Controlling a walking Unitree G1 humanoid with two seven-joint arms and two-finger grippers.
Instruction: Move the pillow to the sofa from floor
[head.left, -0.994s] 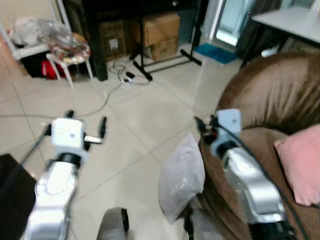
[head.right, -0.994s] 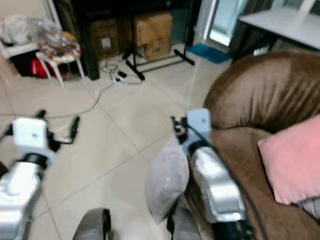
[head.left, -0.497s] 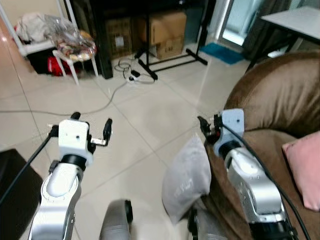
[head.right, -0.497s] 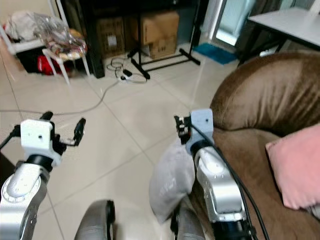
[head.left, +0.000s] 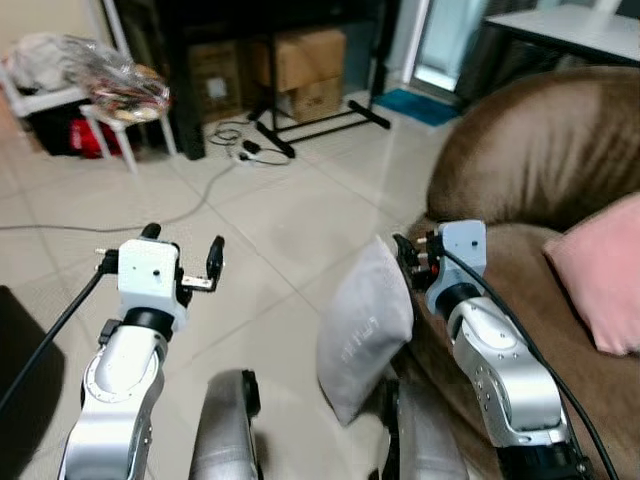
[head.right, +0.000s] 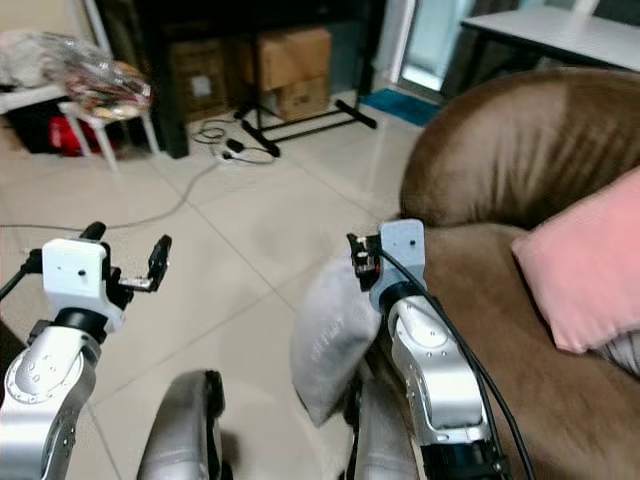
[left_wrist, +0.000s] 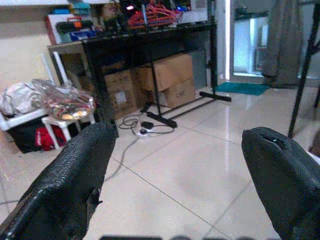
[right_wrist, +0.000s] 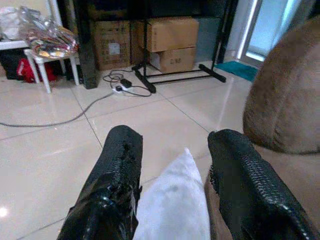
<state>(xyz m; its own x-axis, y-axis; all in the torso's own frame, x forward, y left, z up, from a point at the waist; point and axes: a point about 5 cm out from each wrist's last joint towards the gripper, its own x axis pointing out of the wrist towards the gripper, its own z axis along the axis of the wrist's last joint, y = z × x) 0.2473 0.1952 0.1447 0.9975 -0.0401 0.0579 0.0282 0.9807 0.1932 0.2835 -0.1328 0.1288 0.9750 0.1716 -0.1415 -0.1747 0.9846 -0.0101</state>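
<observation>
Left eye view, floor side: white stool (head.left: 110, 115) with a plastic-wrapped bundle, far ahead of the left gripper (head.left: 182, 258); grey cable (head.left: 190, 212) trails over the tile floor (head.left: 290, 215) toward it.
Left gripper: raised over bare tile, fingers (left_wrist: 75, 180) spread wide, nothing between them.
Ahead of left gripper: dark shelving rack (left_wrist: 150, 55), cardboard boxes (left_wrist: 167, 75) under it, power strip (left_wrist: 145, 129) at its foot.
Pillow (head.left: 365, 335): grey, standing on edge on the floor, leaning against the sofa (head.left: 540, 180) front, just below and beside the right gripper (head.left: 410, 255).
Right gripper: held over the pillow's top corner; right wrist view shows both fingers (right_wrist: 112, 185) parted, the pillow's tip (right_wrist: 175, 200) between them, grip not closed. Contact with the fabric: cannot tell.
Sofa: brown, just right of the right gripper.
Pink cushion (head.left: 600, 285): on the sofa seat, well right of the right gripper.
Far right background: table edge (head.left: 560, 25), teal mat (head.left: 435, 105) by the doorway.
</observation>
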